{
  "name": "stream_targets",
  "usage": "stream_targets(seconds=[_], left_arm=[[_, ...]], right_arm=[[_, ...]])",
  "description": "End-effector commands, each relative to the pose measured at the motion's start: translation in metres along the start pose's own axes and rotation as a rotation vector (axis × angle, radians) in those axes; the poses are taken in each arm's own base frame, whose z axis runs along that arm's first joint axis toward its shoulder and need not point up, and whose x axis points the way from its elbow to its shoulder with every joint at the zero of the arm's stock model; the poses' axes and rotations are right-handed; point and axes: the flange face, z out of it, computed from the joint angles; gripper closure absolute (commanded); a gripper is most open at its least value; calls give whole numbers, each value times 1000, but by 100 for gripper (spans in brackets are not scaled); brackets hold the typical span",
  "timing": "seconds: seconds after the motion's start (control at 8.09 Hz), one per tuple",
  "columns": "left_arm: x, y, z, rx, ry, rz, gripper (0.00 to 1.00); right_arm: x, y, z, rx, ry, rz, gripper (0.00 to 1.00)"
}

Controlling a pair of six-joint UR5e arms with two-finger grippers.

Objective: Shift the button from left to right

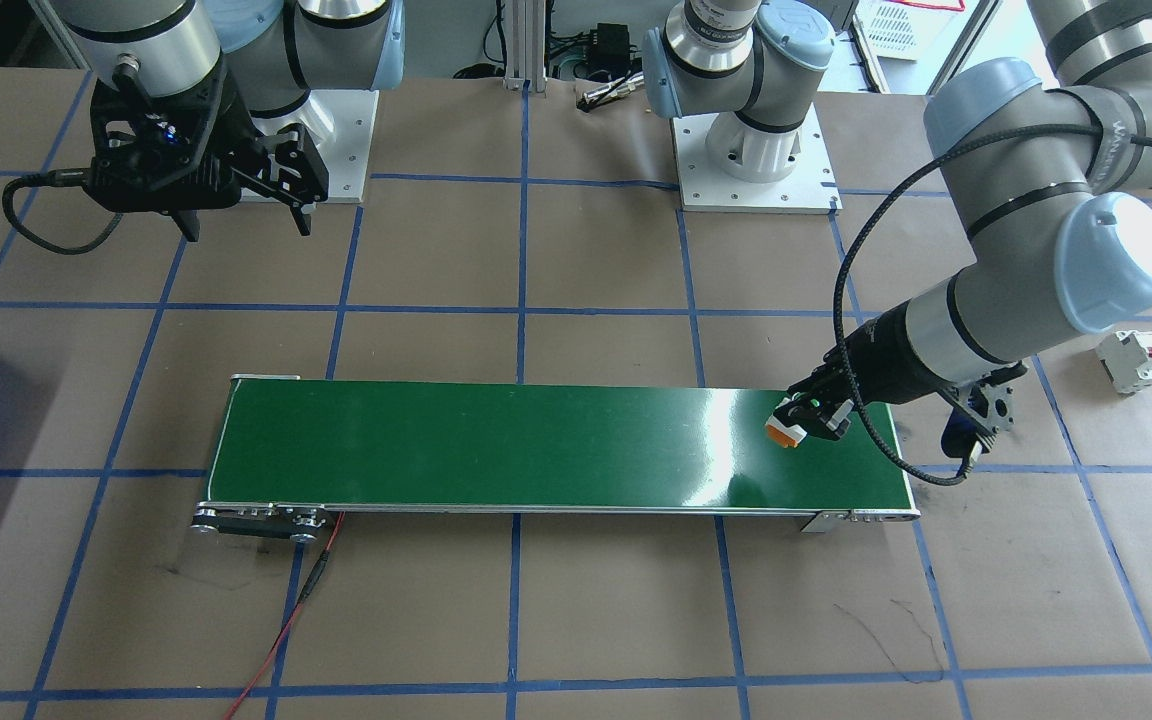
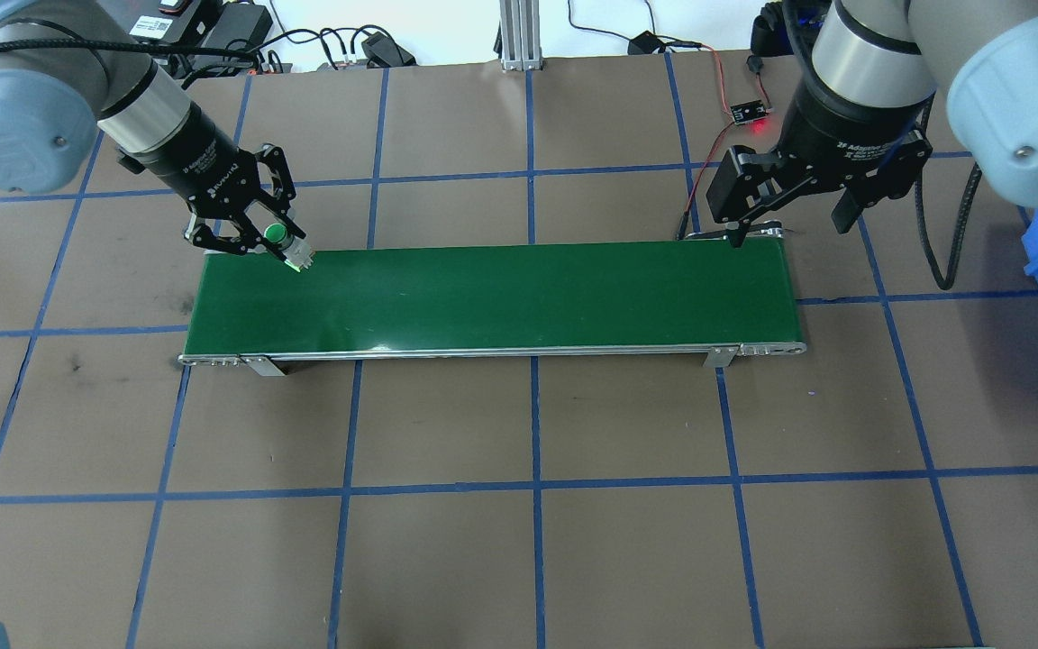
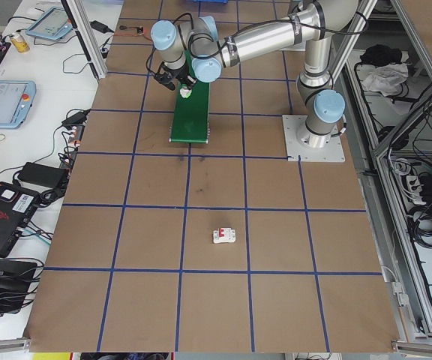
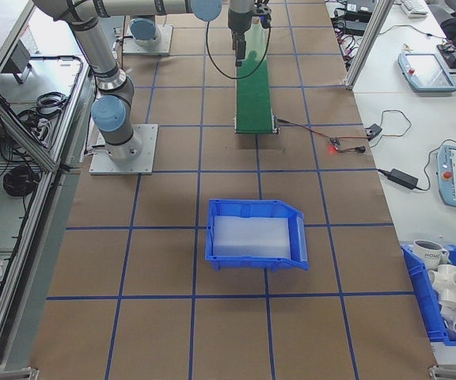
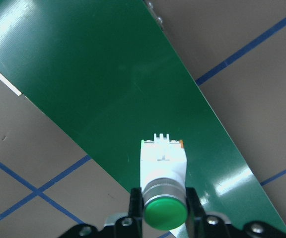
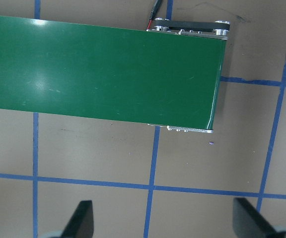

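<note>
While the button (image 2: 283,242) is pinched between the fingers of the left gripper (image 2: 259,236) above the conveyor belt (image 2: 519,297), at the belt's 9 o'clock end in the overhead view, the placing step is judged to be in hand. A short lowering and release onto the belt is called for next. The right gripper (image 2: 789,221) is held spread near the belt's 3 o'clock end.

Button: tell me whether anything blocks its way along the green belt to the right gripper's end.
Nothing visible does. The button sits in the left gripper over the belt's left end. The belt surface is bare all the way to the right gripper, which hangs above the far end with jaws open.
</note>
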Motion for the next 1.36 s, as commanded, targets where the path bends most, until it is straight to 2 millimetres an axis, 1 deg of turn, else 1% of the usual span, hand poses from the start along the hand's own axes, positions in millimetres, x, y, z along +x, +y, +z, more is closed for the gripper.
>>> stream_targets(seconds=[0.0, 0.25, 0.37, 0.49, 0.62, 0.74, 0.87, 0.99, 1.24], left_arm=[[-13, 7, 18, 7, -4, -35, 100], [-21, 3, 5, 71, -23, 9, 100], [-25, 2, 8, 62, -29, 63, 100], [-25, -2, 10, 64, -29, 75, 100], [-30, -10, 9, 70, -28, 62, 100], [-41, -21, 5, 69, -27, 22, 100], [-44, -22, 5, 78, -40, -26, 100], [-47, -25, 6, 97, -63, -141, 100], [-45, -27, 5, 113, -41, -343, 100]], right_arm=[[-1, 0, 0, 0, -1, -1, 0], [-1, 1, 4, -7, -1, -1, 0], [-1, 1, 4, -7, -1, -1, 0], [-1, 1, 4, -7, -1, -1, 0], [-1, 1, 4, -7, -1, -1, 0], [-1, 1, 4, -7, -1, -1, 0], [-1, 1, 4, -7, -1, -1, 0], [-1, 1, 4, -7, -1, -1, 0], [-1, 1, 4, -7, -1, -1, 0]])
